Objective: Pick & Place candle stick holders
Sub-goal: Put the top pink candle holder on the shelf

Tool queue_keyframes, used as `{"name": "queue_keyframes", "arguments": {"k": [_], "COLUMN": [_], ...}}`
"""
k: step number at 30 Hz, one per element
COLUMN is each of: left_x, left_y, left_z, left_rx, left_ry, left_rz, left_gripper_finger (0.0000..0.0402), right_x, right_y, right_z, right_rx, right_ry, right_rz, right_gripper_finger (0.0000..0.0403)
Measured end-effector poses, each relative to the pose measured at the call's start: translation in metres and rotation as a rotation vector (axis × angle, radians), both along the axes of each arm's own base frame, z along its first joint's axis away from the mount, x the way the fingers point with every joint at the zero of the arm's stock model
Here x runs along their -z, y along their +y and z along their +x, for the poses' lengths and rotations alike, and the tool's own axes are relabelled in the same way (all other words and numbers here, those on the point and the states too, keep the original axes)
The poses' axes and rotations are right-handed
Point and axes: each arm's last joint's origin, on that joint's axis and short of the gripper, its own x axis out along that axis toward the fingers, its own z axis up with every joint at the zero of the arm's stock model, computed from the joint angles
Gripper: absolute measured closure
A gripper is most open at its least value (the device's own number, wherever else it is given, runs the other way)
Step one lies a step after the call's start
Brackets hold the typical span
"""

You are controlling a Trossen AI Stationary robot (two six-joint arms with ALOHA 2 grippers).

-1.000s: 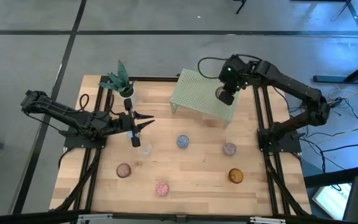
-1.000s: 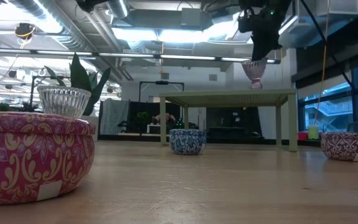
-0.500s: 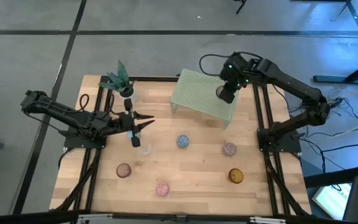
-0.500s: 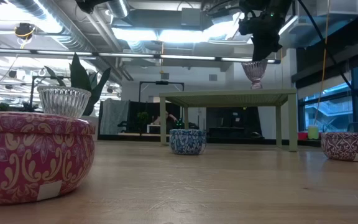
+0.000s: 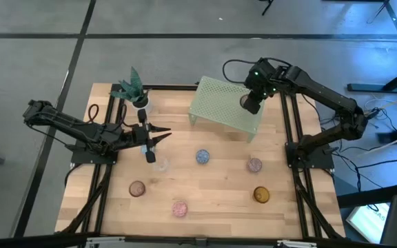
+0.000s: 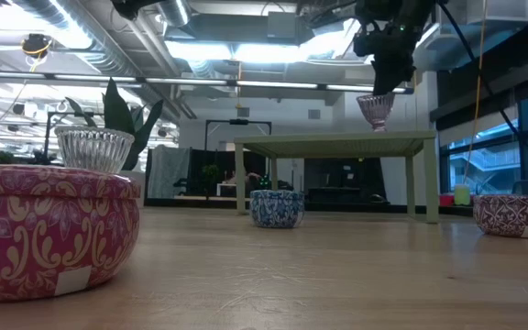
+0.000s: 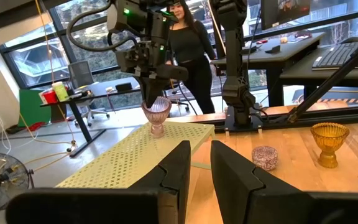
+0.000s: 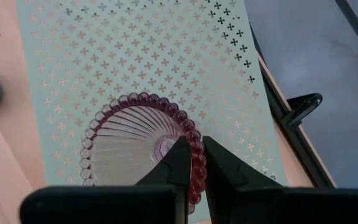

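My right gripper [image 8: 196, 163] is shut on a pink ribbed glass candle stick holder [image 6: 375, 110] with a stem and foot, held just over the far right part of the green perforated rack [image 5: 226, 109]. My left gripper [image 7: 200, 163] hovers level over the table's left side, fingers close together with nothing between them. Other holders stand on the wood: clear [image 5: 161, 164], blue [image 5: 202, 157], purple [image 5: 254, 164], amber [image 5: 261, 195], pink [image 5: 179, 208], brownish [image 5: 137, 189]. My right gripper pinches the holder's beaded rim [image 8: 195, 138] with one finger inside the bowl and one outside. The fingers come from above, slanting steeply down. The holder hangs upright below them, its foot [image 7: 157, 130] close over the rack's top; I cannot tell whether it touches.
A small white pot with a green plant [image 5: 133, 89] stands at the far left corner. Black frame rails [image 5: 289, 131] run along both table sides. A person [image 7: 188, 43] stands in the room beyond the table. Bare wood lies between the rack and the holders.
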Motion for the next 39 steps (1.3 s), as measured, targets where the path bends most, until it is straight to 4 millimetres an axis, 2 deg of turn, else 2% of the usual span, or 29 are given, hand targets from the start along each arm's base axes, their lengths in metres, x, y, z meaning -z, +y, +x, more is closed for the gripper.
{"name": "queue_keyframes", "arguments": {"k": [19, 26, 35, 39], "left_x": [0.0, 0.0, 0.0, 0.0], "left_y": [0.0, 0.0, 0.0, 0.0], "left_z": [0.0, 0.0, 0.0, 0.0], "left_rx": [0.0, 0.0, 0.0, 0.0], "left_ry": [0.001, 0.001, 0.001, 0.001], "left_rz": [0.002, 0.002, 0.002, 0.002], "left_gripper_finger": [0.0343, 0.0343, 0.0343, 0.0343], "right_x": [0.002, 0.002, -0.017, -0.019], "right_y": [-0.014, -0.024, -0.034, -0.042], "right_z": [-0.011, -0.018, -0.029, -0.037], "right_rx": [0.01, -0.015, -0.01, 0.03], "right_ry": [0.0, -0.059, -0.117, -0.129], "right_rz": [0.034, 0.1, 0.115, 0.122], "right_gripper_finger": [0.0375, 0.0375, 0.0373, 0.0376]}}
